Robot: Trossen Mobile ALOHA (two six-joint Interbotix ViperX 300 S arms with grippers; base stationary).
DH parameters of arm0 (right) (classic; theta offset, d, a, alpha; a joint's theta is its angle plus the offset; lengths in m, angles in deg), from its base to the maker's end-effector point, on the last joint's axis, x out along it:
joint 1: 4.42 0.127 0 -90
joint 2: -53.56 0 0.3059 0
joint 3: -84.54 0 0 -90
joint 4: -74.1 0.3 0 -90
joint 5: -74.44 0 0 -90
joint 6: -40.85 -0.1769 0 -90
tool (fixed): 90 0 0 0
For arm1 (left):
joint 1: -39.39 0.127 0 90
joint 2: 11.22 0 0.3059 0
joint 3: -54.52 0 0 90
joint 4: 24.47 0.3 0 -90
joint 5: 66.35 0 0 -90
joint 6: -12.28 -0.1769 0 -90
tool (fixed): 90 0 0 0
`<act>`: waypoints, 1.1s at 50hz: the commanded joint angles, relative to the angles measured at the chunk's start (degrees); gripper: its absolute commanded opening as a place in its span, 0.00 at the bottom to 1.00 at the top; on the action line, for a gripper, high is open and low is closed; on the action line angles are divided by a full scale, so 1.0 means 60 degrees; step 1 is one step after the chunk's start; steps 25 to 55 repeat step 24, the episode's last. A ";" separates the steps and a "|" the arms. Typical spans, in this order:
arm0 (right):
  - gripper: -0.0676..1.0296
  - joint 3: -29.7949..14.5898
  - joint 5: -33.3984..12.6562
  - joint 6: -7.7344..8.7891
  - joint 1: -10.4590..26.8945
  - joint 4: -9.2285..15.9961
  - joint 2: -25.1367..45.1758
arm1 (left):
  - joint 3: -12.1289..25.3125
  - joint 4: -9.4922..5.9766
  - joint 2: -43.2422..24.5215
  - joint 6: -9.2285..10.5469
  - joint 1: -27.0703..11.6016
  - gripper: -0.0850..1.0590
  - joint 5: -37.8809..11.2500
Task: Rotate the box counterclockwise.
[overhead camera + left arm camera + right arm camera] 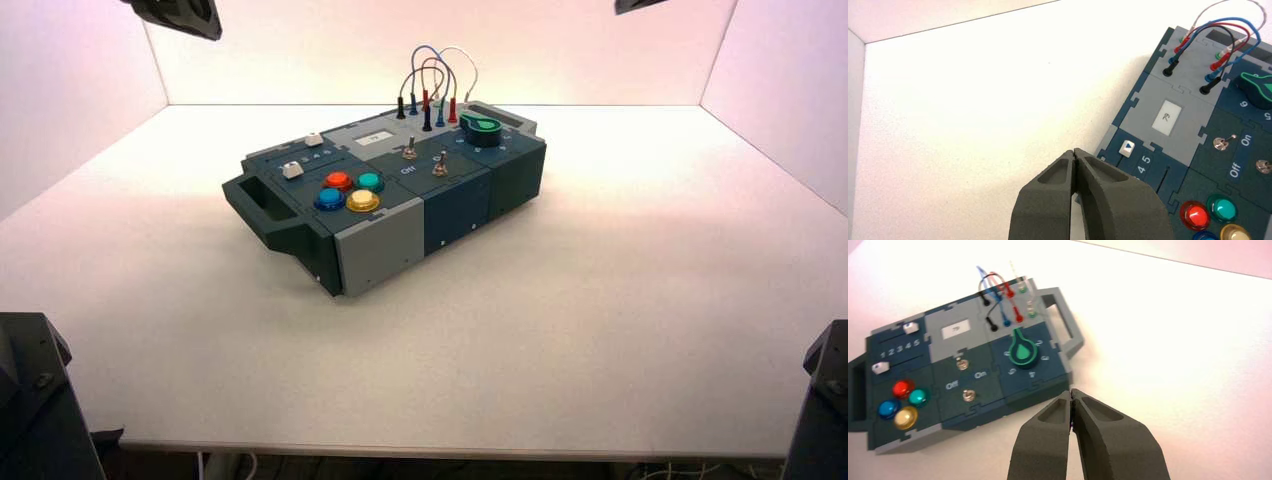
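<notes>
The long dark-teal and grey box (400, 215) lies turned on the white table, one end handle (262, 205) at the near left, the other (497, 115) at the far right. On top are red, teal, blue and yellow round buttons (350, 190), toggle switches (410, 150), a green knob (482, 126) and looped plug wires (432, 80). My left gripper (1074, 151) is shut and empty, held above the table beside the box's slider end. My right gripper (1070, 391) is shut and empty, held above the table off the box's knob end (1024, 351).
White walls (80, 60) close the table at the left, back and right. The arms' bases show at the lower corners (35, 400). The table's front edge (450, 450) runs along the bottom. A small display on the box reads 79 (1166, 117).
</notes>
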 commanded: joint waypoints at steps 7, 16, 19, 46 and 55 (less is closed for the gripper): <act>0.04 0.0000 0.0088 0.0000 -0.0015 -0.0117 -0.0220 | 0.0088 -0.0029 0.0293 0.0029 -0.0015 0.05 0.0146; 0.04 0.0000 0.0088 0.0000 -0.0015 -0.0161 -0.0220 | 0.0088 -0.0029 0.0425 0.0044 -0.0015 0.05 0.0161; 0.04 -0.0015 0.0103 0.0000 -0.0015 -0.0190 -0.0220 | 0.0073 -0.0029 0.0439 0.0044 -0.0015 0.05 0.0146; 0.04 -0.0015 0.0103 0.0015 -0.0015 -0.0264 -0.0220 | 0.0088 -0.0029 0.0454 0.0029 -0.0015 0.05 0.0176; 0.04 -0.0015 0.0103 0.0015 -0.0015 -0.0264 -0.0220 | 0.0088 -0.0029 0.0454 0.0029 -0.0015 0.05 0.0176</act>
